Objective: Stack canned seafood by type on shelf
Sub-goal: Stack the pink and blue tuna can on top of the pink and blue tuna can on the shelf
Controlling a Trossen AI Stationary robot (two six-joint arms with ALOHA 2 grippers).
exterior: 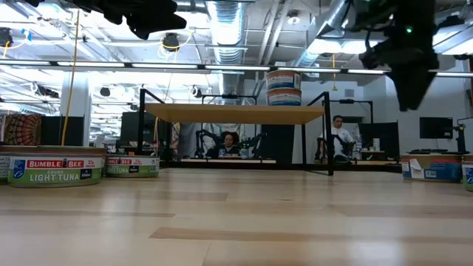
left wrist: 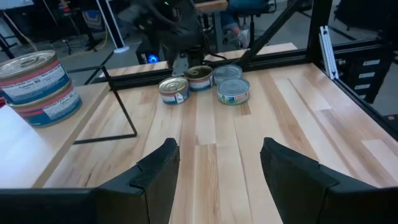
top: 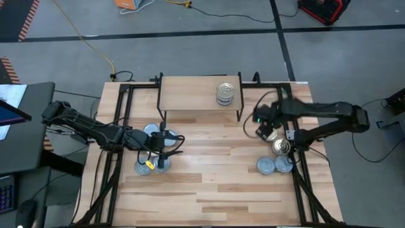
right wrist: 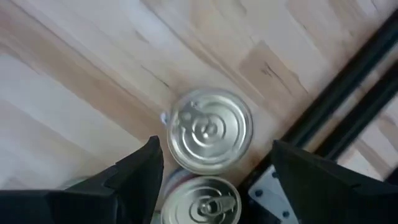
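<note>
Sitting on the shelf near its right end is a two-high stack of tins, and in the low view you can see them on the light wood top with blue-ish labels. That shelf stands at the far edge of the table, about the middle.

The rest of the canned seafood is split into two bunches on the tabletop. One bunch of tins is near the left edge, just in front of the shelf's left leg; the low view shows two of them with green Bumble Bee labels. The other bunch is by the right edge, right up against the black frame rail.

The left gripper is parked over the left bunch, fingers partly open with nothing in them. From its wrist camera you just see bare wood between the two fingers, with the right-side tins well beyond.

The right gripper hangs above the right bunch, open wider and holding nothing. Its wrist view looks straight down at a silver-topped tin that sits between the finger tips but lower down, not touching either. A second silver lid is just beside it.
</note>
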